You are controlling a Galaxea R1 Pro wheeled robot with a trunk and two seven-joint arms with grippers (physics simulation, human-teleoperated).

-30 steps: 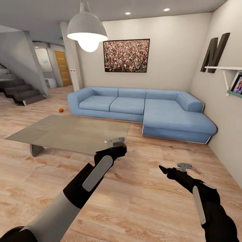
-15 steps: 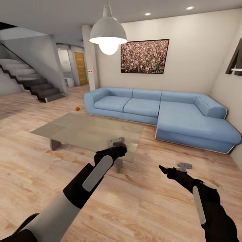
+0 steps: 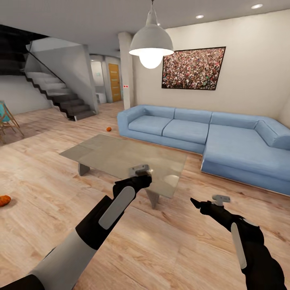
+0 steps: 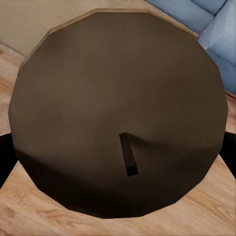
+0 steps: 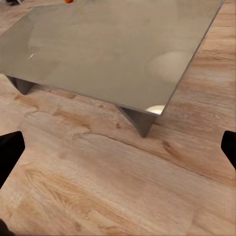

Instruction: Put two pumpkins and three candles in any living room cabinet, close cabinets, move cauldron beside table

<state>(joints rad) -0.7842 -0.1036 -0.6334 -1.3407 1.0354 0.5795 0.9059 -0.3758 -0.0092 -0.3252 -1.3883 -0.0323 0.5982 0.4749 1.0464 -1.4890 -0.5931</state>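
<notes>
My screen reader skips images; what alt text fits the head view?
Two black robot arms reach over a wood floor toward a glass-topped table, the right pincer open. Behind it is a blue sectional sofa; two orange pumpkins lie on the floor, near stairs.

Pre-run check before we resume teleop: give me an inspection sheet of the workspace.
Surface: glass table on grey legs, standing on the wooden floor.
Job's things: candle between the left gripper's fingers, wick up; far pumpkin on the floor beyond the table; near pumpkin on the floor at the view's left edge.
Clutter: nothing seen.
Grippers: left gripper closed on the candle, over the table's near edge; right gripper open and holding nothing, above the floor.
Cables: nothing seen.
Surroundings: blue sofa, hanging lamp, wall picture, stairs.
</notes>
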